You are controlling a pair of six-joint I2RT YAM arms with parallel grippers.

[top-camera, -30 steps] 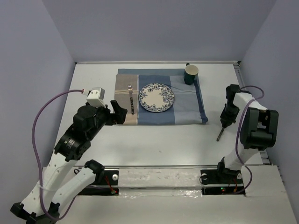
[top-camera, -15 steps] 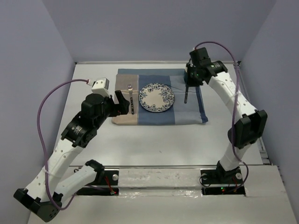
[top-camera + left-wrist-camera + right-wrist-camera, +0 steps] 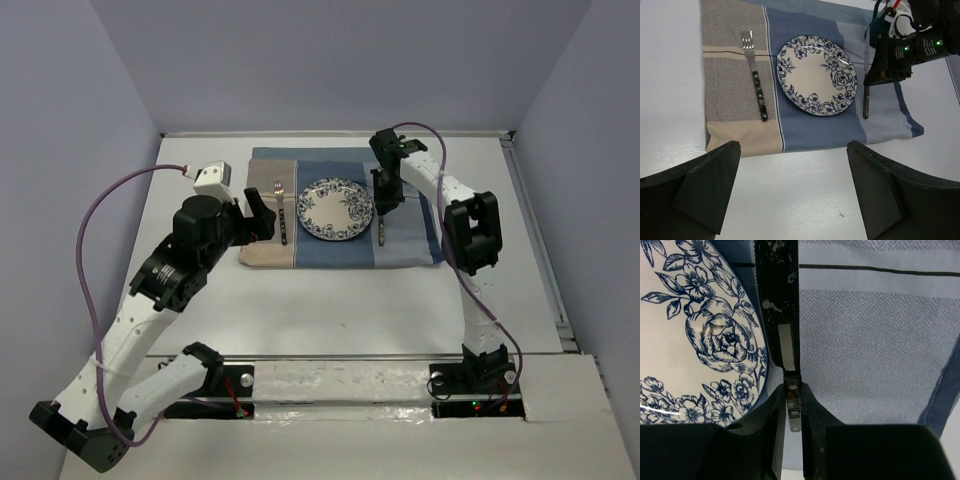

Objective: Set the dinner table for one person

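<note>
Right hand [image 3: 380,203] — pinching the knife [image 3: 866,105] — has moved beside the plate [image 3: 335,208]; left hand [image 3: 256,218] spread.

With the plate [image 3: 336,208] as the centre of our dial in the top view, we find the fork [image 3: 282,215] lying at 9 o'clock. The knife [image 3: 382,224] sits just beside the rim at 3, pinched in the right gripper [image 3: 382,200]. That arm rises from 5 and arches over the mat [image 3: 410,240] edge to 1, blocking that side. The left gripper [image 3: 256,216], jaws wide, hangs over the mat's left strip beyond the fork, its arm filling 8. We see bare dinner table [image 3: 340,300] from 5 to 7, and a strip at 3 past the right arm. Walls [image 3: 60,150] close 9, 12 and 3.
</note>
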